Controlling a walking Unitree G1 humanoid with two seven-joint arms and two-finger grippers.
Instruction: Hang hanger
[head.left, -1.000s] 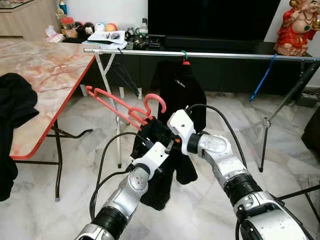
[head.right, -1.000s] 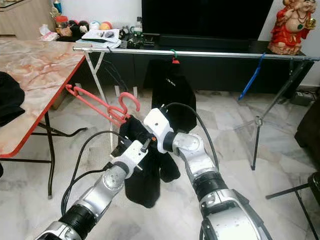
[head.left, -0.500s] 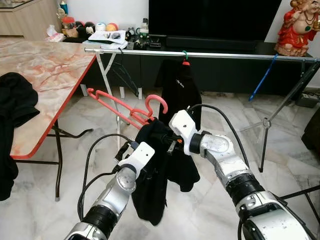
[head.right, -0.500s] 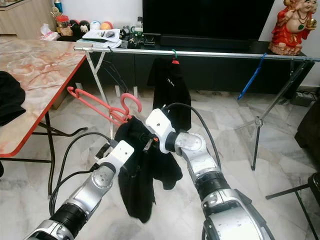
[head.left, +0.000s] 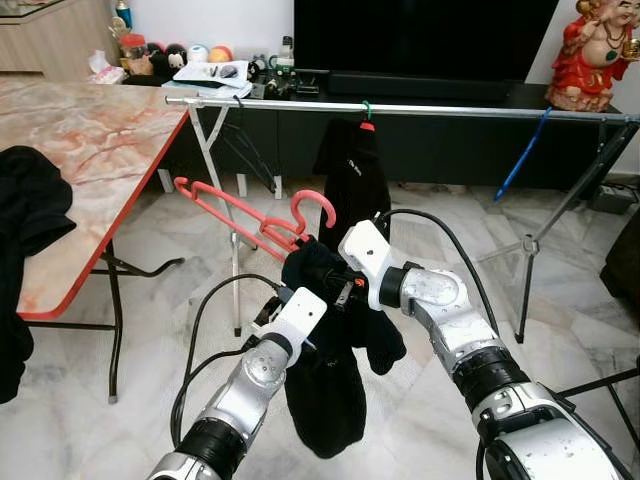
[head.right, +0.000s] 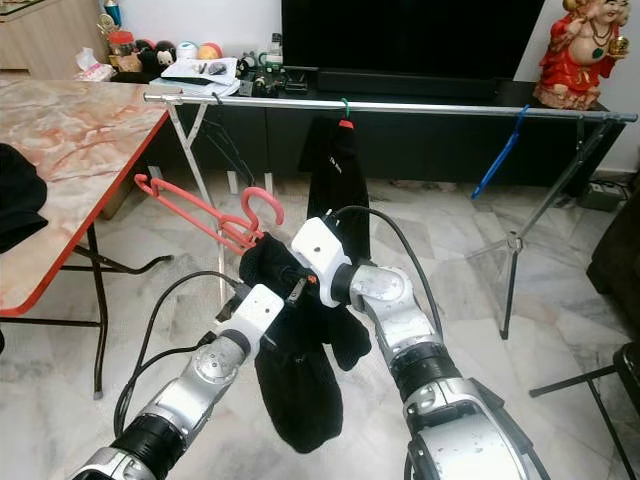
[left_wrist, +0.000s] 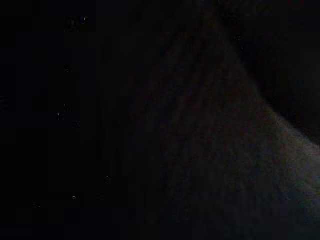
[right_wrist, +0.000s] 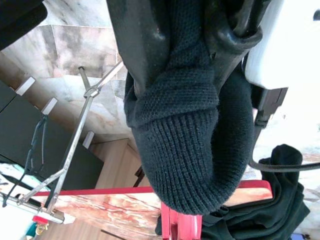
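Right end effector (head.left: 335, 282): raised in front of the robot, its black fingers (right_wrist: 145, 45) pressed into a black knitted garment (head.left: 325, 385) and seemingly gripping it.
Left end effector (head.left: 300, 300): just beside the right one, against the same cloth; its fingers are buried in fabric and I cannot tell whether they are open or closed.
Left wrist view: almost wholly dark, perhaps dark cloth close to the lens.
Hanger (head.left: 255, 218): pink-red plastic, held up at the top of the garment, hook (head.left: 312, 205) curling upward, one arm slanting toward the tabletop.
Garment: hangs in a bunch below both end effectors.
Rail (head.left: 450, 110): silver bar well beyond the hanger, with a black shirt (head.left: 355, 180) hanging on it.
Tabletop (head.left: 90, 140): marbled with a red edge, at the robot's left.
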